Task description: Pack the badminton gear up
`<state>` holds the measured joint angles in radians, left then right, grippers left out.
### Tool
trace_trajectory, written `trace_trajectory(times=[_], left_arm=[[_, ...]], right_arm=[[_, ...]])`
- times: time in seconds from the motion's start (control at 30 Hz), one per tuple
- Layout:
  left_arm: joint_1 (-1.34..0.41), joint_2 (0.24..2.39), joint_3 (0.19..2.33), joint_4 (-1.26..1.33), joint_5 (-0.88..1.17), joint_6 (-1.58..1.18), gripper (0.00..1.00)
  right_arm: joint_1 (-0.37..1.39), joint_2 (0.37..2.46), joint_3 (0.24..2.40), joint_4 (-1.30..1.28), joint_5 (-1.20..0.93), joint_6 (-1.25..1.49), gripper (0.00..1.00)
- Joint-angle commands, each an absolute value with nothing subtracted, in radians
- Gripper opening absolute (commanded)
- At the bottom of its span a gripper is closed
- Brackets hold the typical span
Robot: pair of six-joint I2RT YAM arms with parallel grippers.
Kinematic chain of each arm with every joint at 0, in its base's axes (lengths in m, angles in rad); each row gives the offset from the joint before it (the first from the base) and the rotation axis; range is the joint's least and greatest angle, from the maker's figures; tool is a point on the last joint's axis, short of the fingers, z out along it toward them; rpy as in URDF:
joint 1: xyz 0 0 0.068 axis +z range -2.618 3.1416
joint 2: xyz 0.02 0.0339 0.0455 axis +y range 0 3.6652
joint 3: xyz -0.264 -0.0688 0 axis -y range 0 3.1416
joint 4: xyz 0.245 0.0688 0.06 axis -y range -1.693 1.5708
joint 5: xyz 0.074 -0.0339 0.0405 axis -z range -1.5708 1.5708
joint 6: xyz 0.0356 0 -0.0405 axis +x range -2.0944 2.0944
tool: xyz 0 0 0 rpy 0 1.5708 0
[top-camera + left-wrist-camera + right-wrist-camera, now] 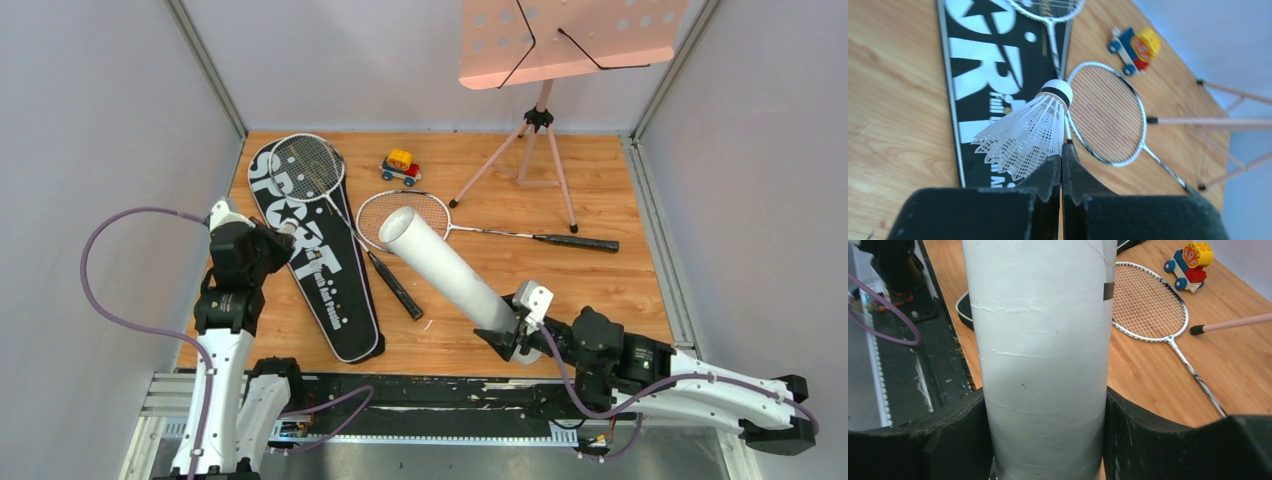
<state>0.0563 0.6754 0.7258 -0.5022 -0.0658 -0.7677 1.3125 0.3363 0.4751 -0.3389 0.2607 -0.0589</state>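
A white plastic shuttlecock (1028, 130) hangs over the black SPORT bag (318, 268), cork end pointing away. My left gripper (1063, 151) is shut on the edge of its skirt, at the bag's left side (282, 234). One racket (308, 168) lies on the bag, its handle running off toward the right. The second racket (402, 214) lies on the floor, partly under the white tube (450, 272). My right gripper (512, 335) is shut on the tube's near end (1043, 340); the tube slants up with its open mouth toward the far left.
A small toy car (400, 165) sits behind the rackets. The pink music stand (570, 40) rises at the back right on a tripod (540, 150). Grey walls close in both sides. A black rail (420, 395) runs along the near edge.
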Motion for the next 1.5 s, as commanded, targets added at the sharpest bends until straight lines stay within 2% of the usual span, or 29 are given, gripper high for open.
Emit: trace_trajectory(times=[0.0, 0.2, 0.3, 0.43, 0.77, 1.47], left_arm=[[0.063, 0.681, 0.82, -0.591, 0.264, -0.636, 0.0], [0.061, 0.722, 0.907, -0.719, 0.512, -0.529, 0.0], [0.061, 0.719, 0.96, -0.855, 0.529, -0.425, 0.0], [0.061, 0.681, 1.025, -0.975, 0.554, -0.338, 0.0], [0.04, 0.628, 1.065, -1.022, 0.827, -0.296, 0.0], [-0.126, 0.636, 1.073, -1.007, 0.935, -0.266, 0.0]], right_arm=[[1.318, 0.429, 0.499, -0.215, 0.277, -0.257, 0.26], [1.322, 0.583, 0.51, -0.241, 0.315, -0.366, 0.26], [1.341, 0.562, 0.473, -0.227, 0.281, -0.375, 0.26], [1.352, 0.508, 0.446, -0.245, 0.35, -0.437, 0.25], [1.397, 0.609, 0.521, -0.453, 0.559, -0.501, 0.25], [1.485, 0.493, 0.506, -0.46, 0.632, -0.527, 0.24]])
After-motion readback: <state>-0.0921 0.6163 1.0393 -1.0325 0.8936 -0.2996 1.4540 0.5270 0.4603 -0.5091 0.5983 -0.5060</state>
